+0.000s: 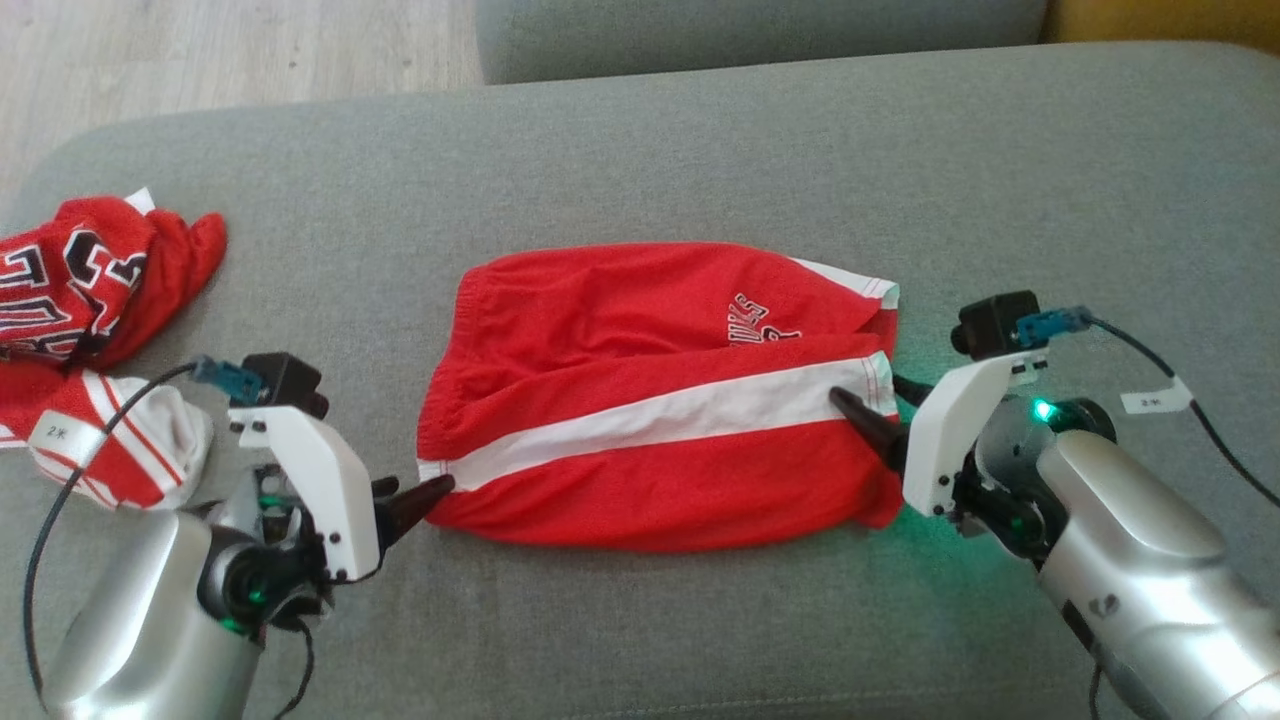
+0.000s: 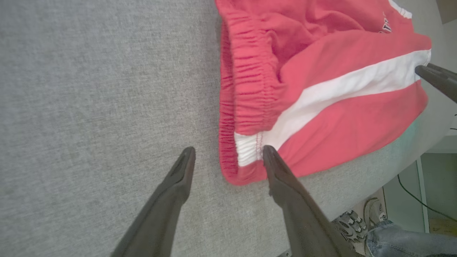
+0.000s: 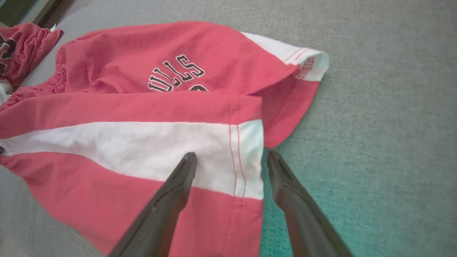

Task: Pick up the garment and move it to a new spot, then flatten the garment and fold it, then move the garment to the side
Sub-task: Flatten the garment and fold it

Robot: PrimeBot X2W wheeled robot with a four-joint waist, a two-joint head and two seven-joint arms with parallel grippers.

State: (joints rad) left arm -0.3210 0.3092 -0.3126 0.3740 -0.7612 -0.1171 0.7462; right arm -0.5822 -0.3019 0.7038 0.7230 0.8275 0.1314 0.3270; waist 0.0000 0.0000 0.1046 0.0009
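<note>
One grey sofa seat spans the scene, with a strip of wood floor beyond its far left corner.

One pair of red shorts lies in the middle of the seat. They lie fairly flat, with one layer lapped over another. Their long axis runs left to right, with the waistband at the left and the leg hems at the right. One white stripe runs along that axis on the near layer, rising slightly toward the right. Black-edged lettering shows on the far layer.

Two arms come in from the near side, one at each end of the shorts. The left gripper is at the waistband's near corner with its fingers spread wide and nothing grasped. One finger is over bare sofa just left of the waistband, and the other tip is at the stripe's left end. The right gripper is at the near leg hem, also spread and holding nothing. One finger lies over the stripe, and the other is over the sofa just right of the hem. Whether the tips press the cloth I cannot tell.

Two more garments sit at the far left, well apart from the shorts. One is a crumpled red jersey, and nearer is a red-and-white piece.

Two shoes of a person show past the sofa's edge.
</note>
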